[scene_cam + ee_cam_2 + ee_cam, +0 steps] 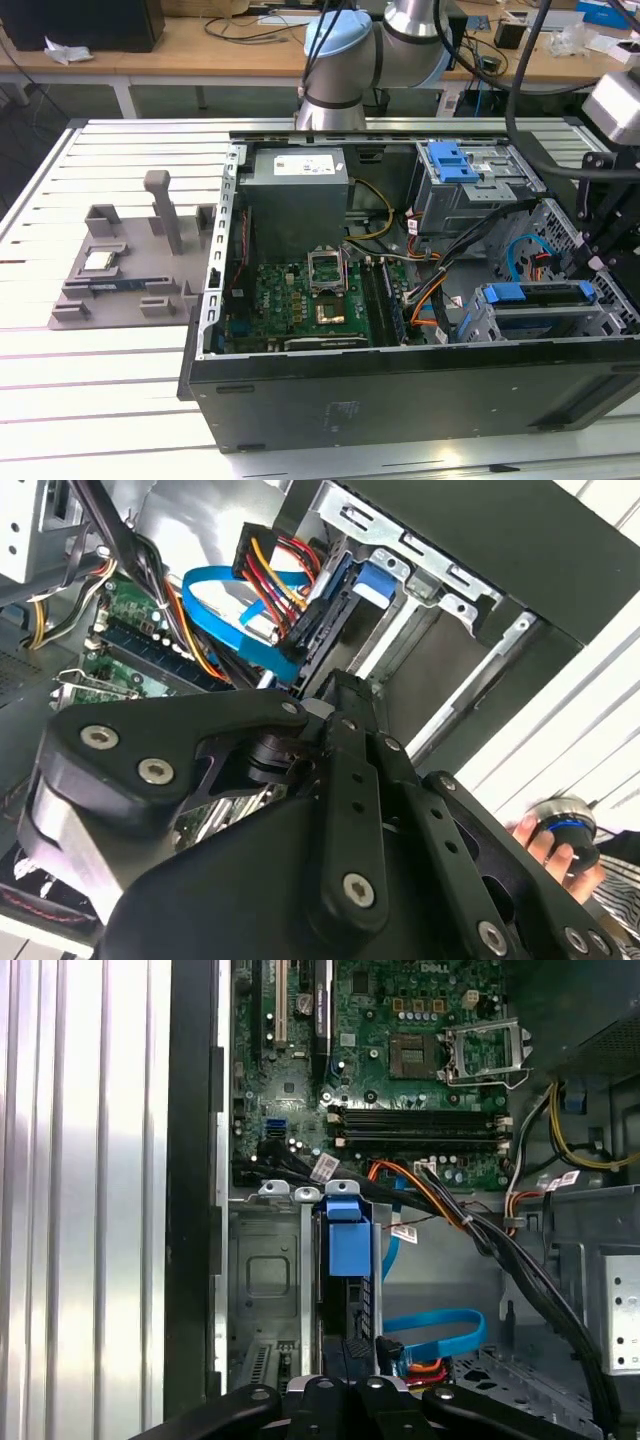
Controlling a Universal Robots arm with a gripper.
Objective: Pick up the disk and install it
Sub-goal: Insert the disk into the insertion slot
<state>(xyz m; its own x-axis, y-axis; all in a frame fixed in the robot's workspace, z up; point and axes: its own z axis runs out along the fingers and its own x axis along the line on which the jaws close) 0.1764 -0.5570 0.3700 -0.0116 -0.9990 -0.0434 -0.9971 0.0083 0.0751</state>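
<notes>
disk (345,1260) seated in drive bay of open computer case (400,390), blue bracket showing | tool (350,1385) at disk's rear end, closed | case on slatted surface (90,390)

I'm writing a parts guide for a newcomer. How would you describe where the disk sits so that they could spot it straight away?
Find the open computer case on the slatted table. At its corner on the exterior view's right, by the front wall, is a metal drive cage. The disk stands edgewise in that cage, under the gripper; its blue bracket sets it apart from the grey slot beside it.
</notes>
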